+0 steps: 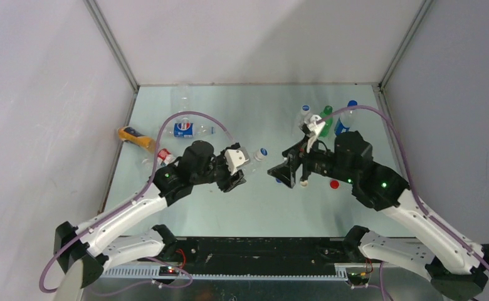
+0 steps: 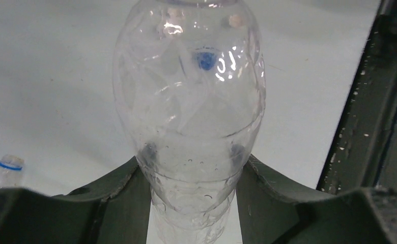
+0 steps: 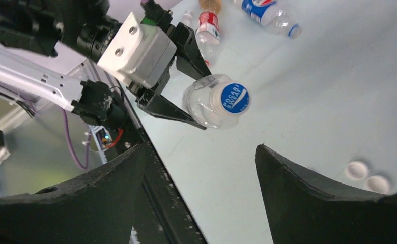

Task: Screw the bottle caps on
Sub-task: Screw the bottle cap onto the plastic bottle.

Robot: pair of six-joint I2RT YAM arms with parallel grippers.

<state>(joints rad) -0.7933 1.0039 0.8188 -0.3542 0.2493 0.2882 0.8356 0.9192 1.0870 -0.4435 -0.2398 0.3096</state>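
A: Where is the bottle?
B: The clear bottle (image 3: 202,104) hangs above the middle of the tabletop (image 1: 254,213), slightly toward the left edge, tilted with its cap end up. Its blue cap (image 3: 235,97), printed Pocari Sweat, sits on the neck and faces the right gripper (image 3: 200,150).
A: What holds it?
B: The left gripper (image 2: 191,178). Its jaws pinch the bottle around the middle of its body, one finger on each side. In the left wrist view a loose cap on the table shows as a blue blur through the plastic.
A: And the right one?
B: Its jaws are spread wide with only tabletop between them, near the cap but apart from it.
A: Any loose caps?
B: A red cap (image 1: 334,184) and a blue cap lie on the table right of centre. The right wrist view shows a white cap (image 3: 358,170) with a second pale cap (image 3: 378,183) just beside it.
A: Other bottles?
B: Three stand upright toward the far right corner: a green bottle (image 1: 327,119), a blue-capped bottle (image 1: 343,124) and a white-capped bottle (image 1: 303,116). On the left half a Pepsi-labelled bottle (image 1: 184,128) lies on its side, an orange-yellow bottle (image 1: 134,136) lies by the left edge, and a red-labelled bottle (image 1: 160,157) lies between them, nearer the near edge.
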